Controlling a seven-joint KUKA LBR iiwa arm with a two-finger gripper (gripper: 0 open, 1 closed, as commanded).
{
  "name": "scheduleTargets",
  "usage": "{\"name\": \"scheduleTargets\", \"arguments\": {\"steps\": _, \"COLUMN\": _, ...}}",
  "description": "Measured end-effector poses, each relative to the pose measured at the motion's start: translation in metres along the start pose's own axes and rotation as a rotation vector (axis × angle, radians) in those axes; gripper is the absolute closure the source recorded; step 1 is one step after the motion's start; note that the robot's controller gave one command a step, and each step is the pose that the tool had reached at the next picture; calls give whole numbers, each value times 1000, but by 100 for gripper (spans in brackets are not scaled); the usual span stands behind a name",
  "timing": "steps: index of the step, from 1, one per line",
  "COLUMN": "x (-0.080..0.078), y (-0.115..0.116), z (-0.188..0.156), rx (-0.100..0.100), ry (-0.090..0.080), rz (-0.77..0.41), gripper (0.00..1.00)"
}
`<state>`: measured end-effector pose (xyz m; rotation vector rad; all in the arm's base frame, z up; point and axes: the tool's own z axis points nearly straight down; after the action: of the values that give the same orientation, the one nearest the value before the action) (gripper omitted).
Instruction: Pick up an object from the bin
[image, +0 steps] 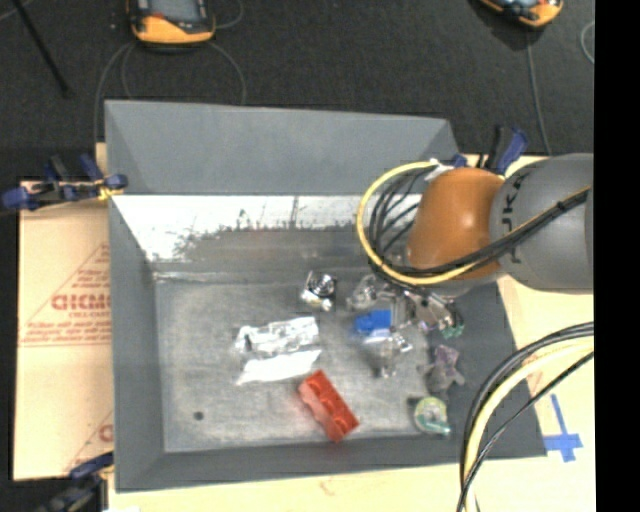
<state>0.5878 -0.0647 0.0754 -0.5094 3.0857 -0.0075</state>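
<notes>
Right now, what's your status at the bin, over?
Tool low in the bin, right half, at a small blue piece. Purple piece close beside it. Red block and white wrapper lie apart, mid-bin.

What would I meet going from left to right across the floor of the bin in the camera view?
Crumpled silver wrapper → red block → blue object → purple object.

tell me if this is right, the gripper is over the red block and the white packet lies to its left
No. The camera view shows the gripper over a blue thing, not the red block, which lies apart nearer the front. The white packet does lie to its left.
</notes>
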Motion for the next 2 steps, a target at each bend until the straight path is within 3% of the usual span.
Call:
{"name": "scheduleTargets", "arguments": {"steps": 1, "x": -2, "y": -2, "z": -2, "rx": 3, "ry": -9, "rz": 1, "gripper": 100}}
{"name": "scheduleTargets", "arguments": {"steps": 2, "x": 1, "y": -21, "z": -103, "rx": -2, "ry": 4, "rz": 514, "gripper": 100}}
